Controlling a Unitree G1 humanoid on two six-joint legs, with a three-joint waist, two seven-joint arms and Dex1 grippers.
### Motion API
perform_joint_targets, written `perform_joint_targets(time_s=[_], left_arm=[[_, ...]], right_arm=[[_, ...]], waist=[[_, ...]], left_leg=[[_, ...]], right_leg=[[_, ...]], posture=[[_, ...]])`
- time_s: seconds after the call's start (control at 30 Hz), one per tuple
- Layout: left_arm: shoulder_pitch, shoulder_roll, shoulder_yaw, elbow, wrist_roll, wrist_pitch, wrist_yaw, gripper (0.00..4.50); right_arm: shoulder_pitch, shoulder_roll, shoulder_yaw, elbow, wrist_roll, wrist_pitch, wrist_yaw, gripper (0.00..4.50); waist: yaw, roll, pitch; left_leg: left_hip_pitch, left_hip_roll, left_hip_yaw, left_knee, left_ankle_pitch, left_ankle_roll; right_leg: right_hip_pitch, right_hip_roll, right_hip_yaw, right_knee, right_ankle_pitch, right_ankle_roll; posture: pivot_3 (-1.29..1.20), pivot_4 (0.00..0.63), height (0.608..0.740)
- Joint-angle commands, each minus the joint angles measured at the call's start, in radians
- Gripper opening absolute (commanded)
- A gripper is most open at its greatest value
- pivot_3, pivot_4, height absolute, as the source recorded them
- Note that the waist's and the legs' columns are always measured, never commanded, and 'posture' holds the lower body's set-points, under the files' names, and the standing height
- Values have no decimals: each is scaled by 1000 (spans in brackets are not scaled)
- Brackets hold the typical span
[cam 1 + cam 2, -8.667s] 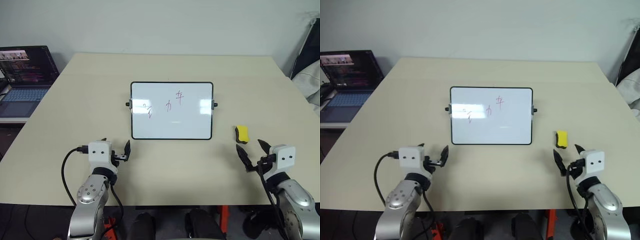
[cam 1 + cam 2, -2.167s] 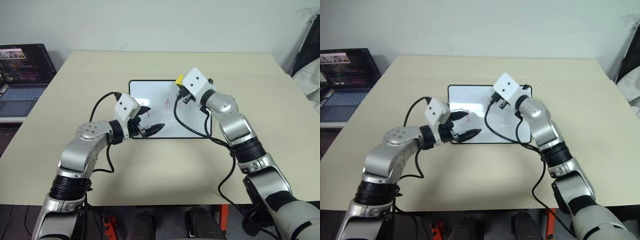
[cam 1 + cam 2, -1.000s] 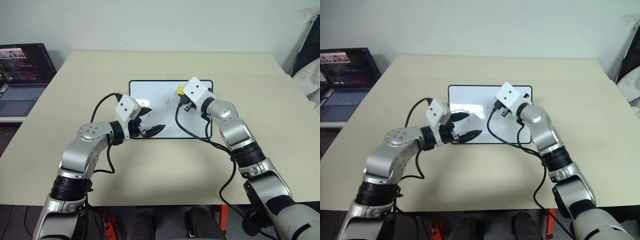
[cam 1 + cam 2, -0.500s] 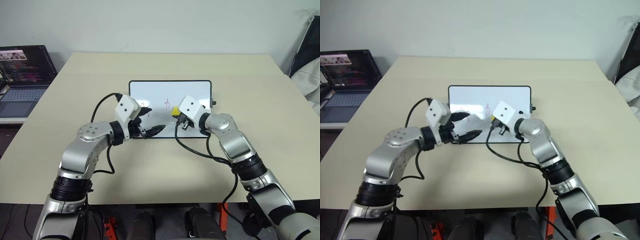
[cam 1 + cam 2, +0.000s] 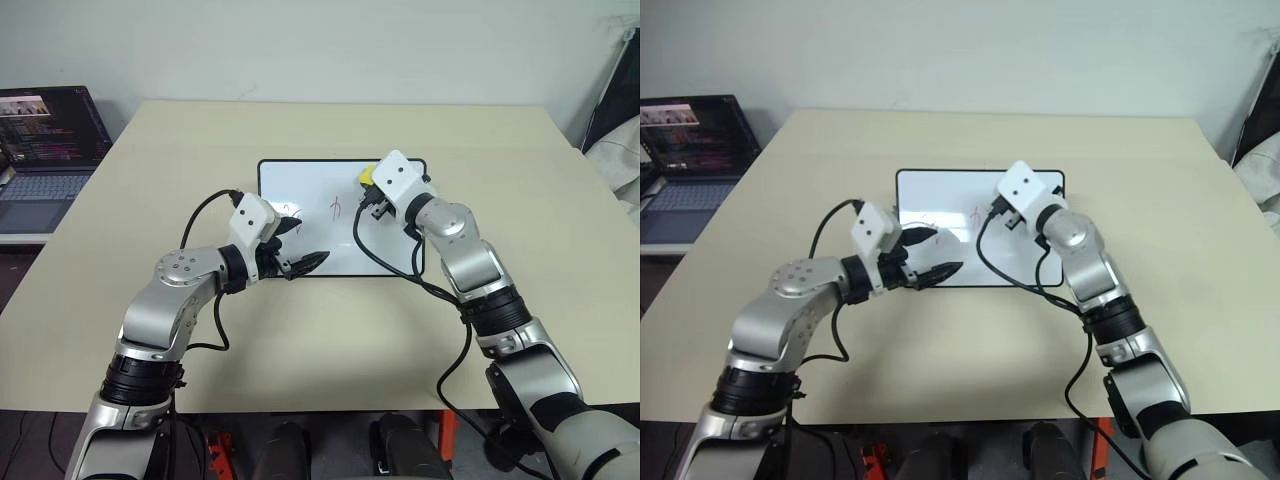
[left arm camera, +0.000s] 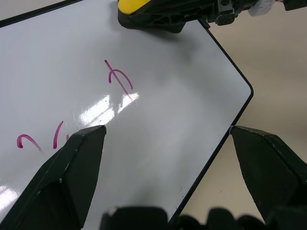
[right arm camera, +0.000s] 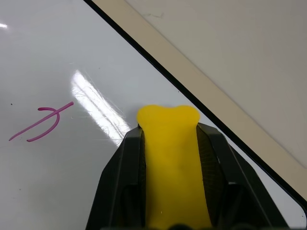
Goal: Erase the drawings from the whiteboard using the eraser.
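Note:
The whiteboard (image 5: 312, 185) stands tilted up at the middle of the table. Red-pink drawings remain on it: one stroke figure near the centre (image 5: 337, 207) (image 6: 119, 79) (image 7: 42, 123) and strokes at its left part (image 6: 29, 141), partly behind my left gripper. My right gripper (image 5: 368, 182) is shut on the yellow eraser (image 5: 367, 175) (image 7: 170, 158), pressed on the board near its far right corner. My left gripper (image 5: 299, 245) stands open over the board's near left part, its fingers (image 6: 72, 167) spread wide, holding nothing.
The beige table (image 5: 330, 330) has free room all round the board. An open laptop (image 5: 45, 140) stands on a lower surface off the table's left side. A dark object (image 5: 615, 100) leans at the far right. Black cables hang from both wrists.
My right gripper swept the eraser toward the board's near edge half a second ago and has come back to the far right corner. The left arm has moved up and over the board since the first pictures.

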State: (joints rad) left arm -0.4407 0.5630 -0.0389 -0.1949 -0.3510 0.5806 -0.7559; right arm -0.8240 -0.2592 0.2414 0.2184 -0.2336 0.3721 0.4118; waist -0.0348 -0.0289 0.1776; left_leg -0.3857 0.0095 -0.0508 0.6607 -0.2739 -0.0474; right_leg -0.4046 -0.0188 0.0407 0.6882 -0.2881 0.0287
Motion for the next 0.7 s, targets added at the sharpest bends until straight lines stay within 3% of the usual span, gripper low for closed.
perform_joint_targets(time_s=[0.03, 0.37, 0.7], left_arm=[[-8, -1, 10, -27, -3, -23, -2, 4500], [0, 2, 18, -25, -4, -23, 2, 4500], [79, 14, 119, -71, -25, -25, 49, 4500]], right_arm=[[48, -24, 30, -7, -1, 53, 61, 1140], [101, -18, 39, -101, 31, 133, 136, 1140], [162, 39, -122, -379, 248, 160, 150, 1129]], waist=[[1, 0, 0], [0, 0, 0], [-2, 0, 0]], left_leg=[[0, 0, 0, 0, 0, 0], [4, 0, 0, 1, 0, 0], [-1, 1, -2, 0, 0, 0]], right_leg=[[0, 0, 0, 0, 0, 0], [2, 1, 0, 5, 1, 0], [-1, 1, 0, 1, 1, 0]], posture=[[0, 150, 740], [0, 150, 740], [0, 150, 740]])
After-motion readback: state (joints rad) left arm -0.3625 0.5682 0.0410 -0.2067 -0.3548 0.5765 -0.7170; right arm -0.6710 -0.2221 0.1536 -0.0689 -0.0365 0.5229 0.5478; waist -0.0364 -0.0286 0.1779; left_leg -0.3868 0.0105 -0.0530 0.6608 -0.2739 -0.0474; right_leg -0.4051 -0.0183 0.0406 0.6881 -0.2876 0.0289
